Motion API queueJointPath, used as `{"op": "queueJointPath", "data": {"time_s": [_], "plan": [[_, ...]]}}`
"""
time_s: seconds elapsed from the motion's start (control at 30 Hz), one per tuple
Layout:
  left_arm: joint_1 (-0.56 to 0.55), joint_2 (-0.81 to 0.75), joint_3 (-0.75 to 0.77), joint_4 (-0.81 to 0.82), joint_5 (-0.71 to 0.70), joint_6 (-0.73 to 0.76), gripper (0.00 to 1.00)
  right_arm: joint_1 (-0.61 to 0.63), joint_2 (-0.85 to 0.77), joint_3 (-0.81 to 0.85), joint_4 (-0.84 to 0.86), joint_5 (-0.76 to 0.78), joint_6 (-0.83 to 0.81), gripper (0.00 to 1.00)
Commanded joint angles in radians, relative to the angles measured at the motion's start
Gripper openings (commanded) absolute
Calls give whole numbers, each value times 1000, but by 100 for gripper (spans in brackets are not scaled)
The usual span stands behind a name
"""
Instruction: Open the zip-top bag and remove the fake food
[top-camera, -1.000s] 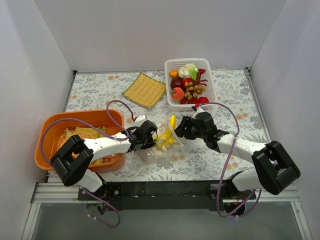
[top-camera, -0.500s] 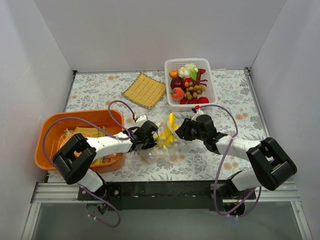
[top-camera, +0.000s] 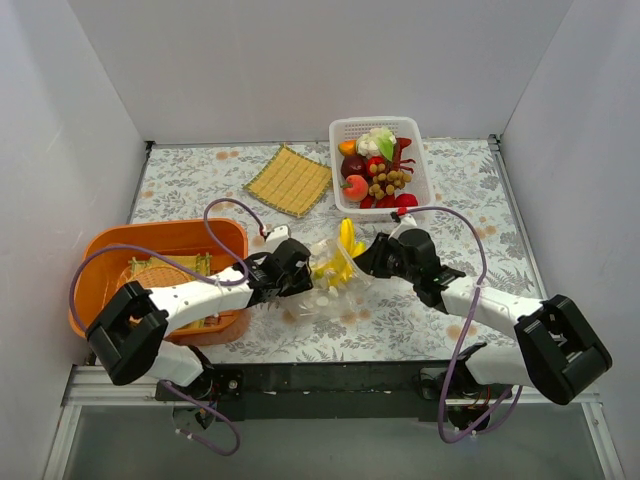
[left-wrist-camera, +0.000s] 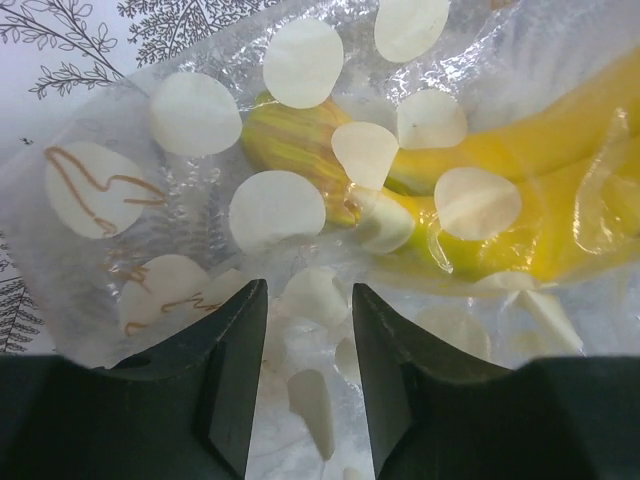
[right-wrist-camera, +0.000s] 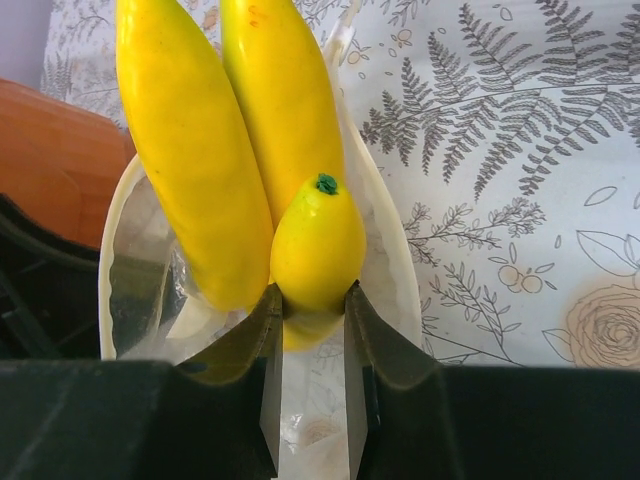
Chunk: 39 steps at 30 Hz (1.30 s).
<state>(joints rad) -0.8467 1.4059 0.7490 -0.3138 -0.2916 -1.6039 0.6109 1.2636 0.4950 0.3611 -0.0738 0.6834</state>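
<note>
The zip-top bag (top-camera: 325, 292), clear with white dots, lies crumpled at the table's middle front. My left gripper (top-camera: 293, 272) is at its left side; in the left wrist view the jaws (left-wrist-camera: 308, 292) are part open around bunched plastic of the bag (left-wrist-camera: 200, 200), with the yellow banana bunch (left-wrist-camera: 500, 190) behind the film. My right gripper (top-camera: 372, 256) is shut on the short banana of the bunch (right-wrist-camera: 308, 245) and holds it half out of the bag's mouth (right-wrist-camera: 390, 270). The bunch (top-camera: 343, 248) sticks up from the bag. No other food shows inside the bag.
A white slotted basket (top-camera: 375, 122) at the back right holds several toy foods and a red lobster. An orange tub (top-camera: 160, 230) stands at the left beside my left arm. A yellow woven mat (top-camera: 290, 180) lies at the back middle.
My right gripper has closed on the banana bunch. My left gripper has opened partway and shifted slightly.
</note>
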Motion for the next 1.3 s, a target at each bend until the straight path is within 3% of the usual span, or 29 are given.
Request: {"op": "queueJointPath", "data": {"time_s": [0.0, 0.07, 0.33, 0.5, 0.83, 1.1, 1.17, 1.2, 1.23, 1.27], "plan": [[-3, -65, 3, -51, -15, 4, 39, 1, -32, 42, -34, 49, -39, 7], [-3, -70, -22, -51, -27, -5, 36, 1, -46, 50, -56, 57, -45, 6], [-2, 31, -53, -24, -26, -34, 8, 0, -92, 94, -139, 106, -94, 6], [-2, 62, -54, -47, -57, -60, 0, 3, -116, 111, -172, 134, -130, 5], [17, 99, -48, -68, -76, -71, 0, 1, -148, 215, -338, 178, -235, 5], [21, 10, 12, -87, -55, -25, 0, 1, -178, 237, -406, 170, -292, 5], [23, -16, 41, -85, -32, -2, 7, 1, -185, 226, -401, 161, -297, 5], [21, -28, 52, -84, -27, 2, 16, 1, -188, 223, -396, 158, -295, 5], [21, -50, 61, -87, -26, 4, 34, 1, -188, 218, -393, 157, -294, 5], [21, -57, 73, -88, -23, 9, 39, 1, -188, 217, -392, 158, -294, 5]]}}
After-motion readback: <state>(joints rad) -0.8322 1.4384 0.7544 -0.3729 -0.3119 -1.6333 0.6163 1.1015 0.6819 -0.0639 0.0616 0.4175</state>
